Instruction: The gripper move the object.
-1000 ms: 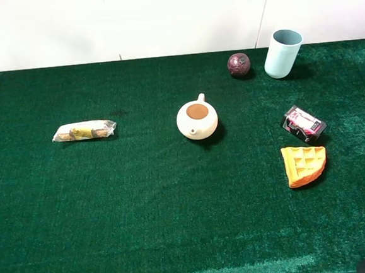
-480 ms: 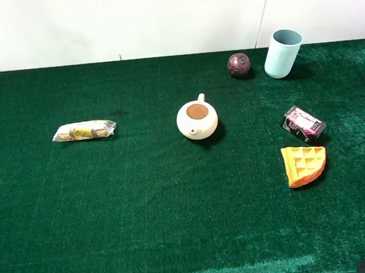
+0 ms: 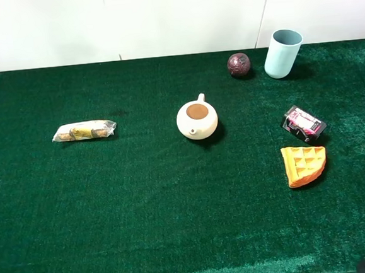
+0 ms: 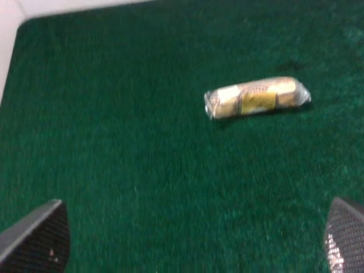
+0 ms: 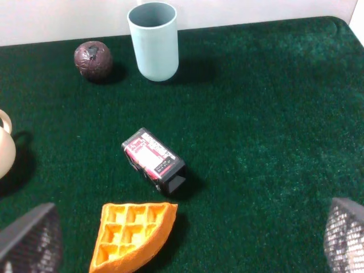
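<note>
The small black box with pink and white printing [image 3: 303,123] lies on the green cloth at the right, just behind an orange waffle piece. In the right wrist view the box [image 5: 154,161] lies ahead of my right gripper [image 5: 187,250], apart from it. The right gripper's fingertips [image 5: 28,239] sit wide apart at the frame's corners, open and empty. My left gripper [image 4: 187,250] is also open and empty, its fingertips [image 4: 34,236] spread over bare cloth on the left side, far from the box.
A cream teapot [image 3: 197,120] stands mid-table. A dark red ball [image 3: 239,64] and a pale blue cup [image 3: 283,53] stand at the back right. The orange waffle piece [image 3: 304,164] lies by the box. A clear-wrapped yellow snack bar [image 3: 84,130] lies at the left.
</note>
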`<act>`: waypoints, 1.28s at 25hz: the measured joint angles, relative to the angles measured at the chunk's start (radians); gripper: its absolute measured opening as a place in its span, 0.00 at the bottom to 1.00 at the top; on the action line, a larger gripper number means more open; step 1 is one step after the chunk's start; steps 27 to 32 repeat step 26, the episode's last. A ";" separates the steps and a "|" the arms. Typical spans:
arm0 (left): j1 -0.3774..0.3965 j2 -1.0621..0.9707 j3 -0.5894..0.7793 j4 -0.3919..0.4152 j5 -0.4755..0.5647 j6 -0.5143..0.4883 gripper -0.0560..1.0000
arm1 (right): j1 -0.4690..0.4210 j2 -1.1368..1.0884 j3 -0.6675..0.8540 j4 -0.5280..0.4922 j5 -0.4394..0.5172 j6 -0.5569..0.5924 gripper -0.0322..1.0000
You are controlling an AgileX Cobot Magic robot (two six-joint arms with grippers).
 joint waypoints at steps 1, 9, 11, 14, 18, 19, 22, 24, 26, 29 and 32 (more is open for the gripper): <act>0.005 0.000 0.002 0.000 0.000 0.000 0.91 | 0.000 0.000 0.000 0.000 0.000 0.000 0.70; 0.008 0.000 0.004 0.000 0.000 0.000 0.91 | 0.000 0.000 0.000 0.000 0.000 0.000 0.70; 0.008 0.000 0.004 0.000 0.000 0.000 0.91 | 0.000 0.000 0.000 0.000 0.000 0.000 0.70; 0.008 0.000 0.004 0.000 0.000 0.000 0.91 | 0.000 0.000 0.000 0.000 0.000 0.000 0.70; 0.008 0.000 0.004 0.000 0.000 0.000 0.91 | 0.000 0.000 0.000 0.000 0.000 0.000 0.70; 0.008 0.000 0.004 0.000 0.000 0.000 0.91 | 0.000 0.000 0.000 0.000 0.000 0.000 0.70; 0.008 0.000 0.004 0.000 0.000 0.000 0.91 | 0.000 0.000 0.000 0.000 0.000 0.000 0.70; 0.008 0.000 0.004 0.000 0.000 0.000 0.91 | 0.000 0.000 0.000 0.000 0.000 0.000 0.70; 0.008 0.000 0.004 0.000 0.000 0.000 0.91 | 0.000 0.000 0.000 0.000 0.000 0.000 0.70; 0.008 0.000 0.004 0.000 0.000 0.000 0.91 | 0.000 0.000 0.000 0.000 0.000 0.000 0.70; 0.008 0.000 0.004 0.000 0.000 0.000 0.91 | 0.000 0.000 0.000 0.000 0.000 0.000 0.70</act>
